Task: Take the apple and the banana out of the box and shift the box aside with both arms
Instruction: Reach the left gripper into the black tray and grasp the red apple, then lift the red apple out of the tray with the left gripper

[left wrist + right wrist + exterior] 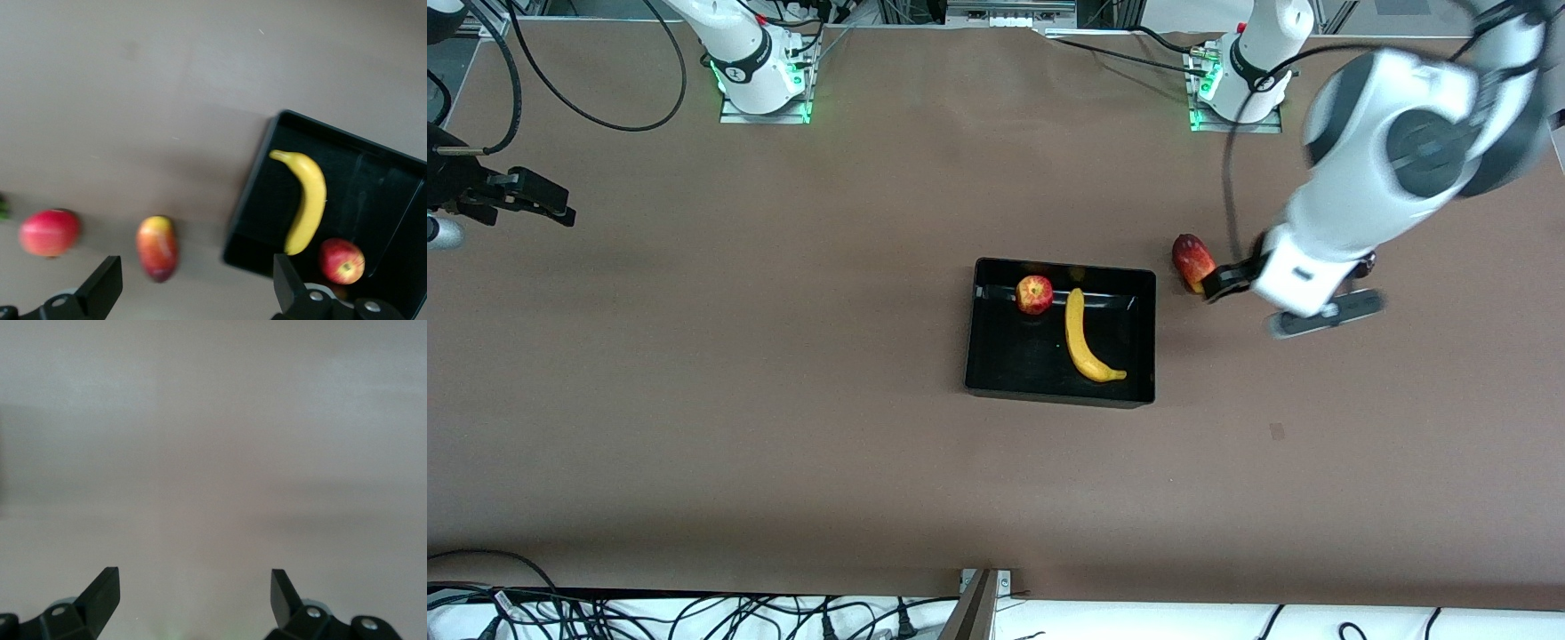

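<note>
The box, a glossy black tray (1014, 360), lies mid-table. Inside it the red-and-yellow apple (1034, 294) rests in a corner farther from the front camera, and the yellow banana (1086, 342) lies lengthwise beside it. The left wrist view shows the same tray (373, 193), banana (305, 200) and apple (341, 261). My left gripper (197, 263) hangs open and empty over the table beside the tray, toward the left arm's end. My right gripper (193, 577) is open and empty over bare table at the right arm's end (551, 203), where that arm waits.
A red-yellow mango (1192, 260) lies on the table just outside the tray, by the left arm's hand; the left wrist view shows this mango (157, 247) too. A red pomegranate (49, 232) lies beside it, farther from the tray. Cables run along the table's edges.
</note>
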